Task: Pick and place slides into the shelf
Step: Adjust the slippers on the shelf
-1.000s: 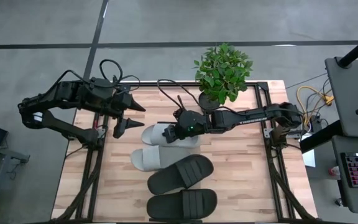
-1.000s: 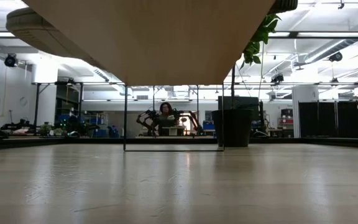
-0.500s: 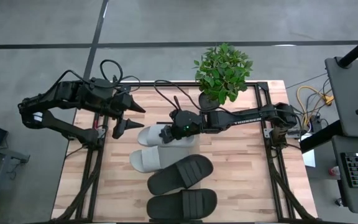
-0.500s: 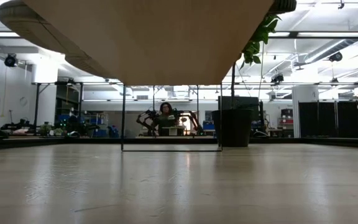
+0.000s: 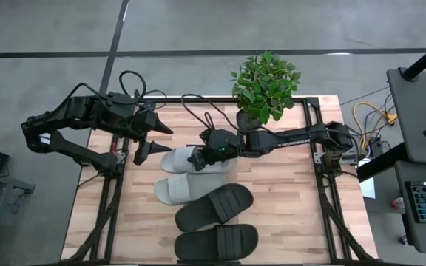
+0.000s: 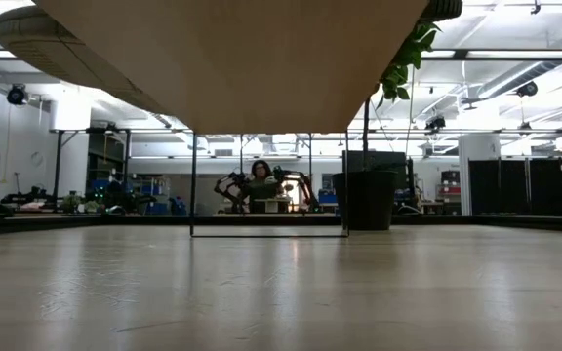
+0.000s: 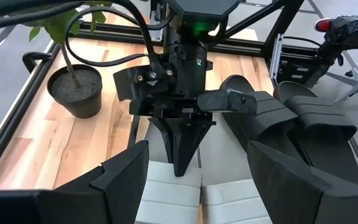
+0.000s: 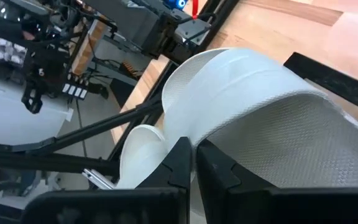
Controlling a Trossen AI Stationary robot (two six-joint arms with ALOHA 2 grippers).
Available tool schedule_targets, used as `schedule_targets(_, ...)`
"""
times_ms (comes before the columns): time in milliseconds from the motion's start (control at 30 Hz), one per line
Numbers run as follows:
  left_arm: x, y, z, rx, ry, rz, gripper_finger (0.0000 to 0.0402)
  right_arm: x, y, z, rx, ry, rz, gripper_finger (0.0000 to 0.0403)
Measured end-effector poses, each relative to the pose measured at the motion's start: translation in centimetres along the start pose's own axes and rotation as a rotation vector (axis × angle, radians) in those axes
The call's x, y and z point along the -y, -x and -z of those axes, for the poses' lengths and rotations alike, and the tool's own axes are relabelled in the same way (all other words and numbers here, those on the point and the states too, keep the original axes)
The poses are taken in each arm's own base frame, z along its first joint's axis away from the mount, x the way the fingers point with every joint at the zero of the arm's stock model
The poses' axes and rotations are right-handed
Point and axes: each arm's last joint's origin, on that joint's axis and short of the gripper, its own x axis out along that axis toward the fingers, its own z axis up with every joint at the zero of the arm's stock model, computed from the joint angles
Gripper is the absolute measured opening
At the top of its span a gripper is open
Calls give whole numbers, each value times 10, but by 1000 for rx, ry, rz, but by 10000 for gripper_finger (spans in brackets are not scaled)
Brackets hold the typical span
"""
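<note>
1. My right gripper [image 5: 198, 159] is down on the upper pale grey open-toe slide sandal [image 5: 182, 159] at mid-table. The fingers look pinched near-shut on the wide strap; in the right wrist view the two dark fingers [image 8: 179, 163] meet almost tip to tip against the ribbed strap [image 8: 272, 118].
2. Grip is on the strap, I'd say because it's the only raised edge — the sole lies flat on the raised pale shelf panel [image 5: 287, 199].
3. My left gripper [image 5: 156, 137] hovers just beside the same slide's toe end, fingers spread wide, holding nothing. It looks parked, waiting.
4. Second pale grey slide [image 5: 176, 190] lies just beside the first, toward the near edge. The two matte black slides [image 5: 214, 207] and [image 5: 217, 241] sit nearer still, untouched, all flat on the shelf panel.
5. Shelf: in the high view I can't separate it from the tabletop. The low view shows a pale wooden panel [image 6: 232, 58] overhead with thin black bars below it — the slides rest on top of it, ends sticking out over its edges.
6. Potted green plant [image 5: 263, 87] stands at the far edge, near my right forearm. Any lift path should stay low and clear of it.
</note>
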Motion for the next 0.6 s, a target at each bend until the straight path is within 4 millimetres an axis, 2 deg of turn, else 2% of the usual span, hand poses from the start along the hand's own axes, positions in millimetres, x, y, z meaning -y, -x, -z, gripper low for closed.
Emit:
schedule_targets(333,0,-1,1,-4,1,3,258,-1,0,3,-33,-41,-15,20)
schedule_targets(600,0,-1,1,-4,1,2,258,-1,0,4,-49,-34,-16,84)
